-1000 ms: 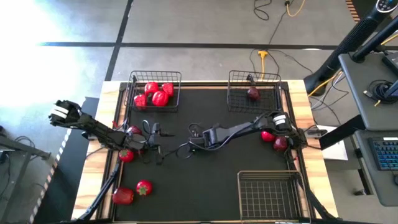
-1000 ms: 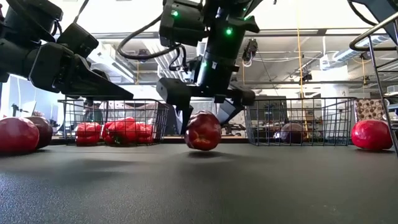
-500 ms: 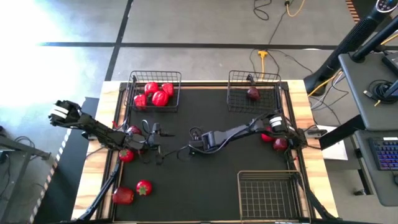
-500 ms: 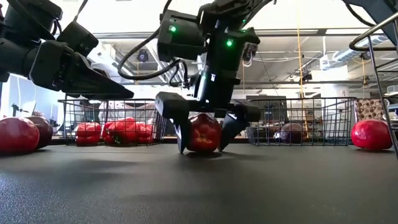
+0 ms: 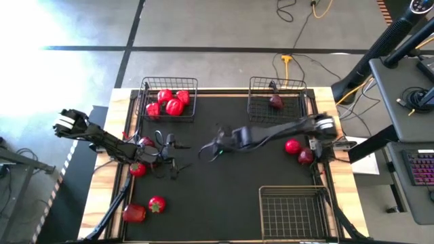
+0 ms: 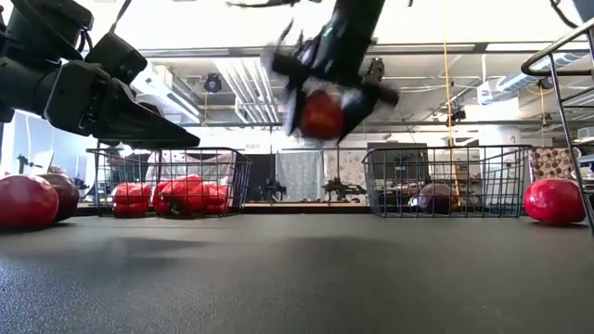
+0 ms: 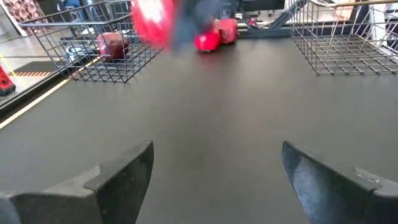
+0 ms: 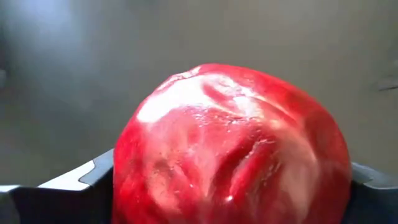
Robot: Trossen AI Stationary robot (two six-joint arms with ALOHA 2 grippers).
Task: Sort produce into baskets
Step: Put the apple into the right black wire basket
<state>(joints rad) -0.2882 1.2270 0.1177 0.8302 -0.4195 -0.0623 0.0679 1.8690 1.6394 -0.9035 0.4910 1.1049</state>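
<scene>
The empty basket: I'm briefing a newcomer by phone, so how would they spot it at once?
Start at the black mat on the wooden table. Three wire baskets sit on it: two along the far edge, one at the near right corner. The empty basket is that near one; the far baskets hold red peppers and a dark fruit.

the right gripper (image 6: 325, 93) is up in the air, squeezing something. the left gripper (image 7: 211, 180) waits low, fingers wide apart.
</scene>
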